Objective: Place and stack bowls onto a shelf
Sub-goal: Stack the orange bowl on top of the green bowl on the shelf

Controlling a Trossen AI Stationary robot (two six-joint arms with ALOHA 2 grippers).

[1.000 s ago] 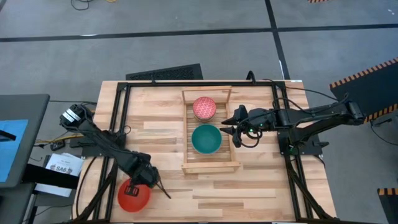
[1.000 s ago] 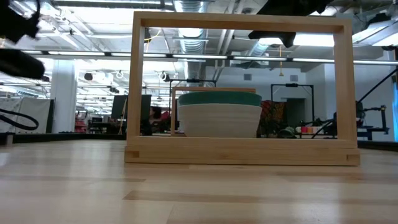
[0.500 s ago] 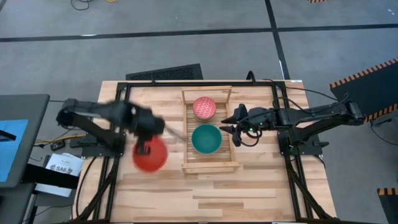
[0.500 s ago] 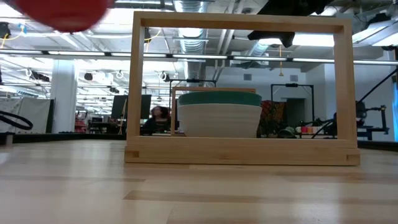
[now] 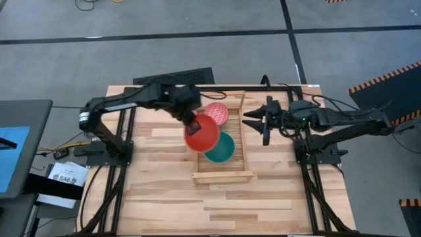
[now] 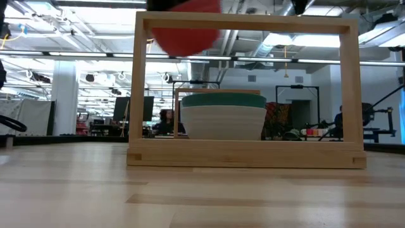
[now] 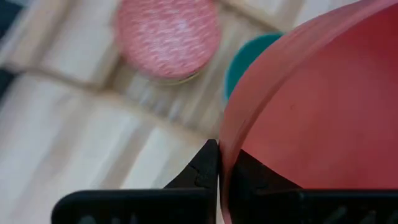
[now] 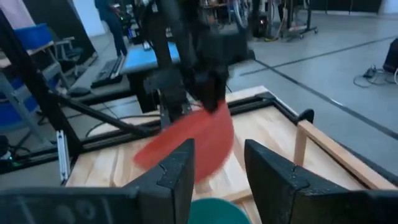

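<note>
1. Swung over from the table's left, the left gripper [image 5: 193, 122], clamped on the red bowl [image 5: 201, 133], hangs above the shelf [image 5: 240, 148], overlapping the teal bowl [image 5: 223, 149].
2. Right gripper [image 5: 258, 120], jaws apart, waits beside the shelf.
3. Tilted bowl could clip the shelf rail or nest crooked.

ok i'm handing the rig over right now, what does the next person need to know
Left gripper: shut on the red bowl, carried in the air above the shelf's left rail, partly over the teal bowl.
Right gripper: open, holding nothing, off the shelf's right side.
Done: teal bowl stacked in a white bowl mid-shelf; pink speckled bowl at the far end.
Left: set the red bowl down and release. No other bowls in view.
</note>
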